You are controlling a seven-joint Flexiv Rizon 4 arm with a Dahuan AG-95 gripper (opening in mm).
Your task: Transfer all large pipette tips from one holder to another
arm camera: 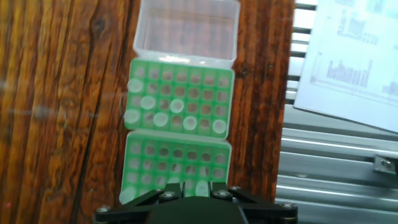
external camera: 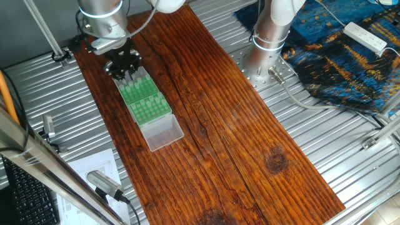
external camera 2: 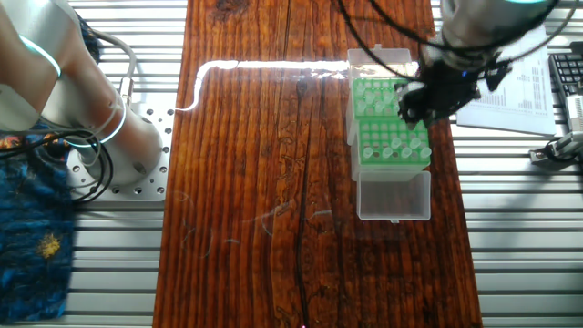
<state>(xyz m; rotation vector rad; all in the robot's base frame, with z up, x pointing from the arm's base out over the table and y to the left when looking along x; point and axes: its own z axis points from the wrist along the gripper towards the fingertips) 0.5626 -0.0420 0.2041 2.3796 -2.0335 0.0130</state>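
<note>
Fingers of the gripper (arm camera: 189,194) hung over the near green rack (arm camera: 177,165), slightly apart; large pipette tips (arm camera: 160,111) sat in both racks, so dropping straight and centred on one hole seemed best.

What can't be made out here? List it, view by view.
- Hand view: the gripper covers part of the near green rack, so that part's state is unknown.
- Both fixed views: the hand covers part of the green racks.
- One fixed view: the pipette tips are too small to count.
</note>
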